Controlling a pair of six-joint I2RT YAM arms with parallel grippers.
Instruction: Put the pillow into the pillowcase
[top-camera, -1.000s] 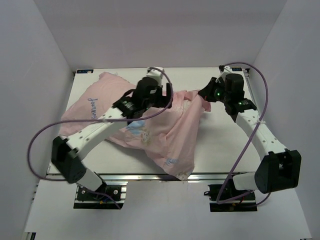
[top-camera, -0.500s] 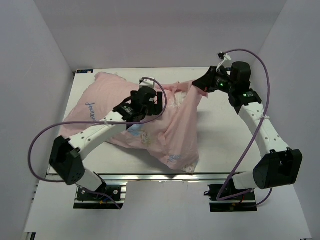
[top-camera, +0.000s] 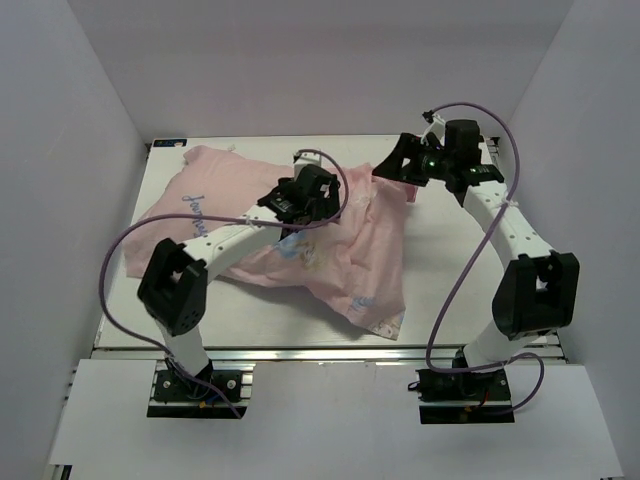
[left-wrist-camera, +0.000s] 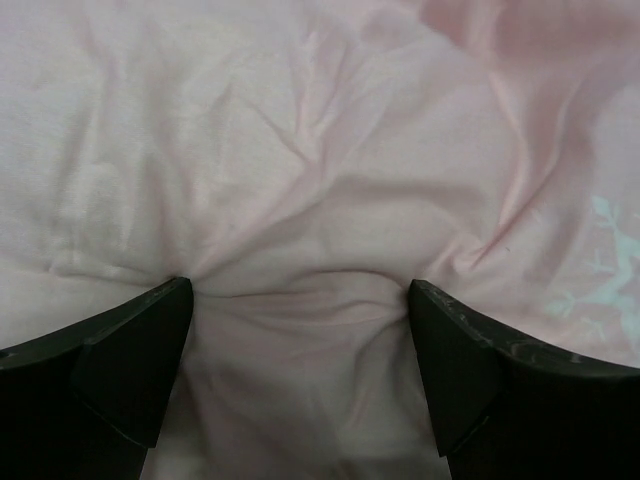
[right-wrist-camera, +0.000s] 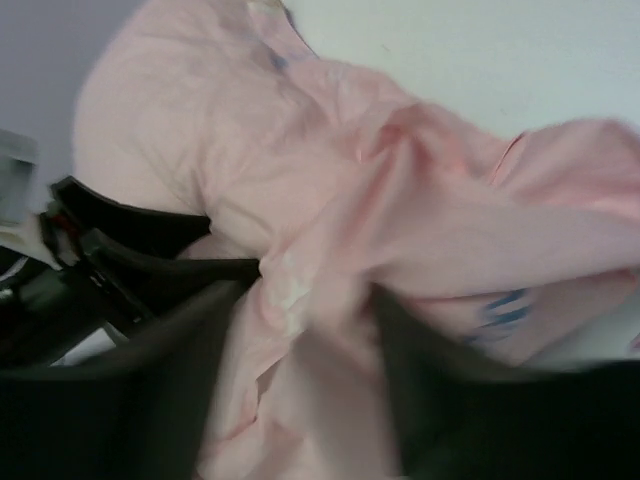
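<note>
Top external: we see the left arm (top-camera: 225, 240) bent over the pillowcase (top-camera: 360, 260), left gripper (left-wrist-camera: 300, 295) spread wide, pressing cloth; right arm (top-camera: 495, 215) extended, right gripper (right-wrist-camera: 310, 320) opening, releasing cloth.

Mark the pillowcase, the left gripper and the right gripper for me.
pillowcase (top-camera: 368, 268), top view, on its flat pink face near the front corner.
left gripper (left-wrist-camera: 300, 290), left wrist view, midway between its fingertips.
right gripper (top-camera: 388, 172), top view, midway between its fingertips.

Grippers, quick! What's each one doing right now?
Left gripper: open, fingertips pressing the pillowcase, holding nothing.
Right gripper: pillowcase between its fingers; opening to release it.
</note>
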